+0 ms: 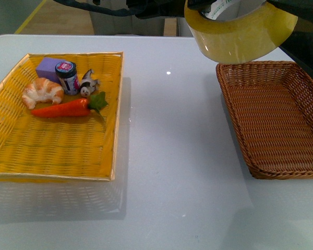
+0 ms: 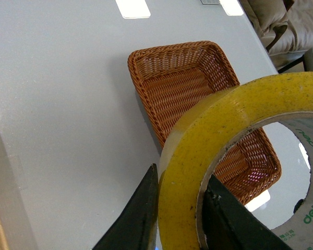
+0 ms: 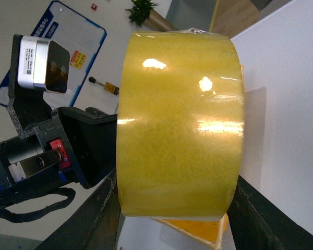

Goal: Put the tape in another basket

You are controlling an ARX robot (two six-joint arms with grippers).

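**High over the counter (image 1: 172, 156): tape (image 1: 240, 34) held aloft**

Seen from the front, the tape hangs in the air near the far left corner of the brown basket (image 1: 235, 112). The left claw (image 2: 180, 182) pinches the roll's wall, with one finger on the outside and one inside the white core. The right claw (image 3: 175, 205) straddles the roll across its width. Whether it actually presses on the roll cannot be told from so close a view.

The roll looks stiff and fairly light. Its glossy outer face is likely slippery, so the grip on the wall through the core seems the surer hold.

The brown basket lies empty, so nothing blocks a drop into it, and only its raised rim needs clearing. The yellow basket (image 1: 117, 104) holds a croissant (image 1: 43, 92), a carrot (image 1: 62, 109) and a jar (image 1: 68, 77), and sits well apart to the left.
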